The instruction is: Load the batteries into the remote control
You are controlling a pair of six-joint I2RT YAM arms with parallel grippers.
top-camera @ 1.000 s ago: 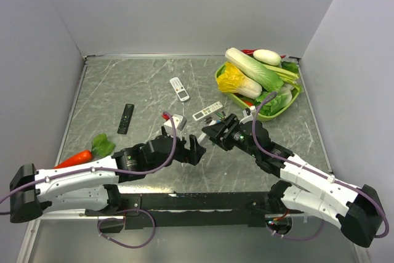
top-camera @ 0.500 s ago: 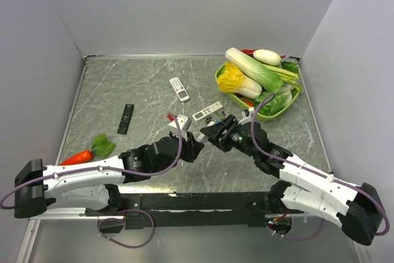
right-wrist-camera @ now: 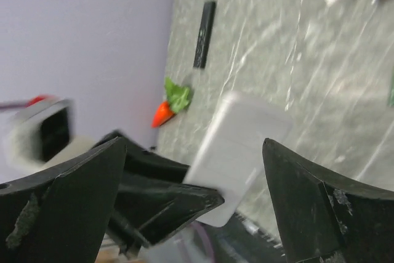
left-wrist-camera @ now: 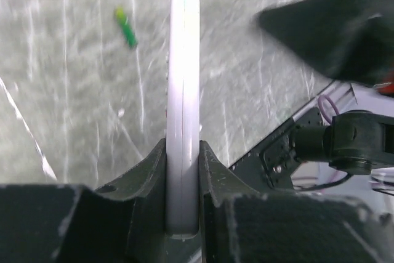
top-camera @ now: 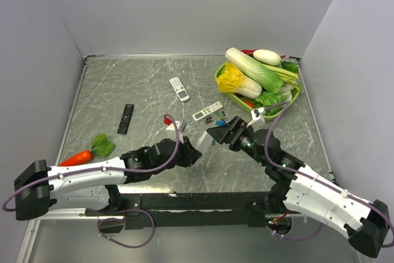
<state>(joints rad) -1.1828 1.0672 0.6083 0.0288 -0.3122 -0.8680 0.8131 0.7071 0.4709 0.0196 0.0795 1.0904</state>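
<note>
Three remotes out on the marble table [top-camera: 123,78] — spotting a white remote control [top-camera: 207,111] at centre, with the batteries [top-camera: 220,120] scattered just beside its right end, loose on the tabletop, blue and green among them. Seeing a second white remote [top-camera: 179,89] farther back and a black remote [top-camera: 125,118] off to the left. Over to the left gripper [top-camera: 197,146]: clenched on a flat white piece [left-wrist-camera: 184,90], gripped edge-on between both fingers [left-wrist-camera: 151,170] and held above the tabletop — cover or small remote, cannot tell which. Catching one green battery [left-wrist-camera: 127,31] lying on the table beyond that piece in the left wrist view. Switching to the right gripper [top-camera: 217,135]: released, jaws spread wide, nothing between them, hovering just beside the white piece and facing it. From the right wrist view, finding the same piece framed between the open fingers [right-wrist-camera: 68,195], clear of both. Noting a carrot [top-camera: 77,157] with its green leaf near the left edge, and a green basket [top-camera: 218,79] heaped with cabbages and other vegetables at the back right corner.
</note>
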